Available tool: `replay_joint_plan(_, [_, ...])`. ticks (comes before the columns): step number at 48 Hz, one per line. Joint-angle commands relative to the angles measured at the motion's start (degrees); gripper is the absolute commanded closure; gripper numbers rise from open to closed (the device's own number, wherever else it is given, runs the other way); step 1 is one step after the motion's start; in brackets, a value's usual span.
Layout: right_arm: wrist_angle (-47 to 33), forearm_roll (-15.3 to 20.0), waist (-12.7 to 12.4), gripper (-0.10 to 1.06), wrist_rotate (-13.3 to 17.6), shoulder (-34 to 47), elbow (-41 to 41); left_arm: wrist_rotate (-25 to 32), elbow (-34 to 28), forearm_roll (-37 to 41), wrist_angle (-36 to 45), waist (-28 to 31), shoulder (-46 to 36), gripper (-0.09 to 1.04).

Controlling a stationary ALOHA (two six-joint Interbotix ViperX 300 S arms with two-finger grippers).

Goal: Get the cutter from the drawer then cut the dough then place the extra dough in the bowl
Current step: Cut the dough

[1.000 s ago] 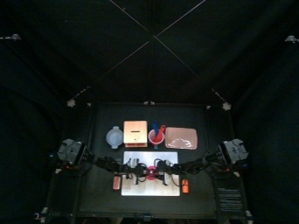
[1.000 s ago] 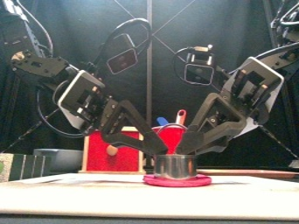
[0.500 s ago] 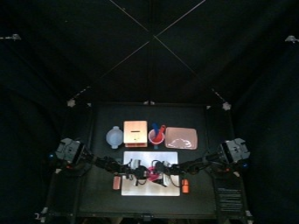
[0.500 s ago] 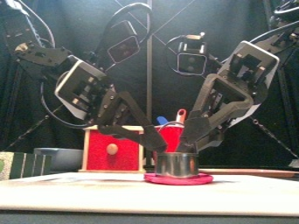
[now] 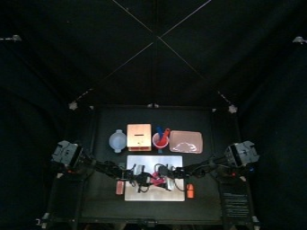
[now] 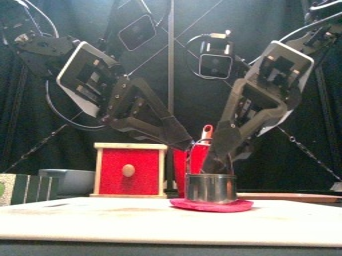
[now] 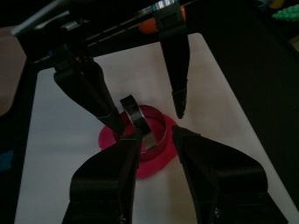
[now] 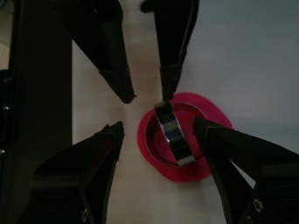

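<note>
The black desk (image 5: 96,202) has bare, matte surface along its front edge and down both side rails. That is the widest free room around the work.

The white cutting board (image 5: 153,192) lies flat at the front centre. It is smooth and rectangular, and its near strip is uncovered.

Behind the board a row of things closes off the back:
- The pale wooden box (image 5: 139,135) is square, with a red drawer front, and its drawer is shut in the front view.
- The flat pink tray (image 5: 188,142) lies at the right end of the row.
- The rounded blue-grey bowl (image 5: 117,141) sits left of the box, with open desk on its outer side.
- The red cup (image 5: 161,137) stands between box and tray, with a toy knife handle sticking up from it.

The pink dough (image 6: 210,206) is a thin, soft-edged disc in the middle of the board, with white margin on every side. The round metal cutter (image 6: 210,187), a shiny short cylinder, stands upright on top of the dough.

Both arms slope down from the two sides toward the cutter.
- The left gripper (image 7: 156,133) has its fingers (image 7: 111,171) spread apart over the near rim of the dough, holding nothing. The cutter is just past one tip.
- The right gripper (image 8: 158,125) also has its fingers (image 8: 239,162) spread wide. The cutter sits in the gap between them, closer to one tip, and I cannot tell whether that tip touches it.
</note>
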Motion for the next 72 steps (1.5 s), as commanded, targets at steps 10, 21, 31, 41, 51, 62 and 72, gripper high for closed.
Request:
replay_joint_plan(10, [6.68, -3.52, -1.93, 0.00, 0.00, -2.37, -2.81, 0.09, 0.79, -0.18, -0.35, -0.18, -0.18, 0.25])
replay_joint_plan(21, [10.46, -5.36, -3.08, 0.00, 0.00, -2.02, -4.31, 0.18, -0.18, -0.09, -0.35, 0.09, 3.52, 0.42])
replay_joint_plan(31, [13.27, -5.36, -3.25, 0.00, 0.09, -1.67, -5.54, 1.05, -0.62, -0.09, -2.29, 1.05, 4.04, 0.46])
replay_joint_plan(41, [13.36, -5.19, -3.16, 0.00, 0.09, -1.49, -5.36, 1.41, -0.35, -1.05, -5.01, 3.08, 4.22, 0.46])
replay_joint_plan(51, [13.45, -5.36, -3.16, 0.00, 0.09, -1.05, -5.63, 1.41, -0.70, -1.23, -5.36, 4.22, 6.94, 0.47])
replay_joint_plan(62, [13.45, -5.19, -3.16, 0.00, 0.09, -0.53, -5.89, 1.41, -1.23, -1.23, -5.62, 4.22, 8.09, 0.47])
replay_joint_plan(72, [13.89, -5.36, -3.16, 0.06, 0.09, 0.70, -6.86, 1.41, -1.23, -1.85, -5.54, 4.22, 8.44, 0.47])
